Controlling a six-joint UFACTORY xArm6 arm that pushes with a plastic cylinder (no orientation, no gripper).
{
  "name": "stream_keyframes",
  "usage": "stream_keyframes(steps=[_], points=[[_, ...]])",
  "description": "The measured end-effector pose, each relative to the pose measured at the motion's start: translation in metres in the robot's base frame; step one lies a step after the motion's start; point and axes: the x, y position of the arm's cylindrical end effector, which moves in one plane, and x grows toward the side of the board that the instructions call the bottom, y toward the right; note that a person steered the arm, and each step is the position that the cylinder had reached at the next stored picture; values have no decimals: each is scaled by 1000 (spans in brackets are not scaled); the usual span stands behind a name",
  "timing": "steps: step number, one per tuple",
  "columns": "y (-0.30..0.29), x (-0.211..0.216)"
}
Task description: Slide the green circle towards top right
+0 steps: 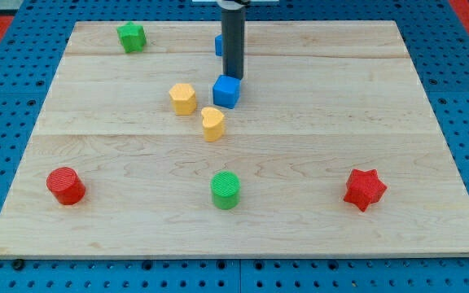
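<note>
My tool, a bare dark rod gripping nothing, has its tip (pixel 233 76) beside the blue cube (pixel 226 91), while the green circular block (pixel 225 190) sits well below, near the wooden table's (pixel 381 106) bottom edge.

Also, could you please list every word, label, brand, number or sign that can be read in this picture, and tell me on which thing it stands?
None: no readable text, number, brand or sign shows anywhere.
The wooden board is bare.
The blocks, such as the green circle, the red star and the blue cube, are plain.
The dark rod ending in my tip, just above the blue cube, carries no marking.
</note>
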Motion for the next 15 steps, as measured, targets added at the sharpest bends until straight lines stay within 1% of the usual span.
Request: stream_keyframes(steps=[1, 2, 3, 4, 5, 6, 7, 8, 11, 13, 15], points=[[102, 21], [92, 115], [58, 213], [7, 259], [-6, 228], [-37, 217], [-68, 242], [-69, 210], [20, 118], [112, 73], [84, 46]])
